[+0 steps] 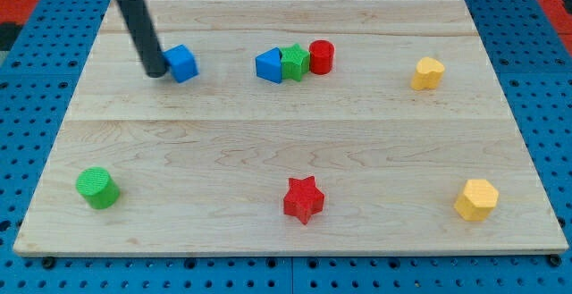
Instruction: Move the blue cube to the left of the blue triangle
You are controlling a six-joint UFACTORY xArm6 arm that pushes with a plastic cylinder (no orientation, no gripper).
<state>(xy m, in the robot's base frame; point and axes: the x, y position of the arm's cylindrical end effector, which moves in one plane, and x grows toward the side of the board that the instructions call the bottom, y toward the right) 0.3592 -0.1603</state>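
Nearest me, along the view's bottom, I see a green cylinder [96, 188], red star [303, 198] and yellow hexagon [475, 199]. Farther up, my tip [155, 72] touches the blue cube [181, 63] on its left; I have no fingers, only the rod. Well right sits the blue triangle [268, 66].

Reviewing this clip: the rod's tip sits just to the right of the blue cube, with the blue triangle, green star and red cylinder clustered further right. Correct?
Not quite. In the camera view my tip sits just to the left of the blue cube, not its right. The rest holds: the blue triangle, green star and red cylinder cluster further right.
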